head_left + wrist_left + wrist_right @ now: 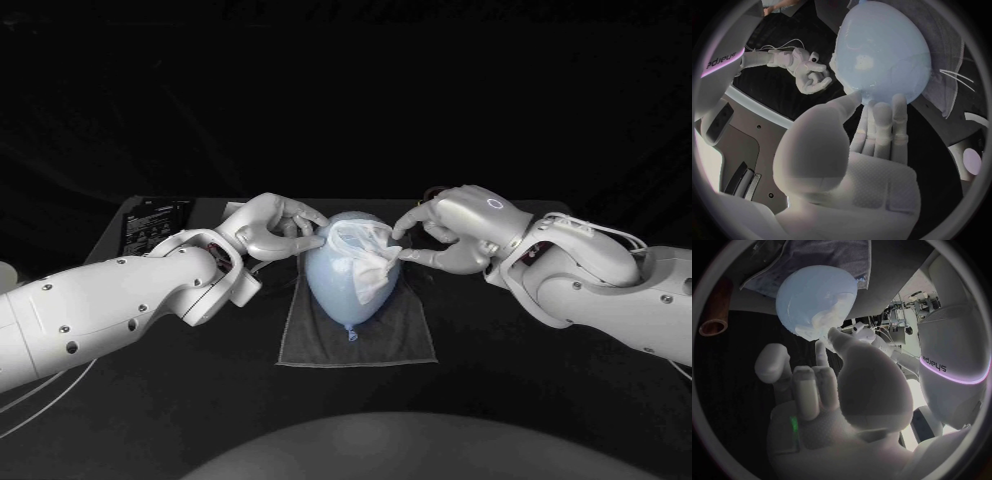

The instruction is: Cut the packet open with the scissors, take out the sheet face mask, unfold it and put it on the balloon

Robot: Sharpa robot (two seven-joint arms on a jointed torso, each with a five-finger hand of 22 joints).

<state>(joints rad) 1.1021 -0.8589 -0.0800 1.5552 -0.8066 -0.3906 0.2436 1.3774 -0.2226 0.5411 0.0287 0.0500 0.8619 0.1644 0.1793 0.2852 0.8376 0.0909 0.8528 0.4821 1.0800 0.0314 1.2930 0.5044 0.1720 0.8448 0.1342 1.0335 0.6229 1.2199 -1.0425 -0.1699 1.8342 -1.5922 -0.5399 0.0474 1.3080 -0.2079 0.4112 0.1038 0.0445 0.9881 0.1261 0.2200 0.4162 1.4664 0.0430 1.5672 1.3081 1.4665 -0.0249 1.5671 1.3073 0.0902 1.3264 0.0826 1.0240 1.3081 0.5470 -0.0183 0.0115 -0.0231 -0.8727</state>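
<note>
White sheet mask (pixel 362 243) lies bunched over the far end of the pale blue balloon (pixel 340 290), between the two hands. The right hand (pixel 450 232) sits just beside that end of the balloon; its thumb tip touches the mask's crumpled edge, while its fingers stand a little apart. The left hand (pixel 271 230) is against the opposite side of the balloon. In the left wrist view its fingertips (pixel 882 116) and thumb press on the balloon's rounded skin, fingers side by side and narrow. Whether this hand grips the mask's edge I cannot tell.

The balloon lies lengthwise between the hands, its knot (pixel 351 335) pointing away from both palms and toward the robot. Under it is a grey cloth (pixel 310 345), spread flat on the black table (pixel 159 410) and reaching from below the hands out past the knot. Beyond the left hand, near the table's far edge, lies a dark flat item with pale print (pixel 152 215), well apart from the balloon.
</note>
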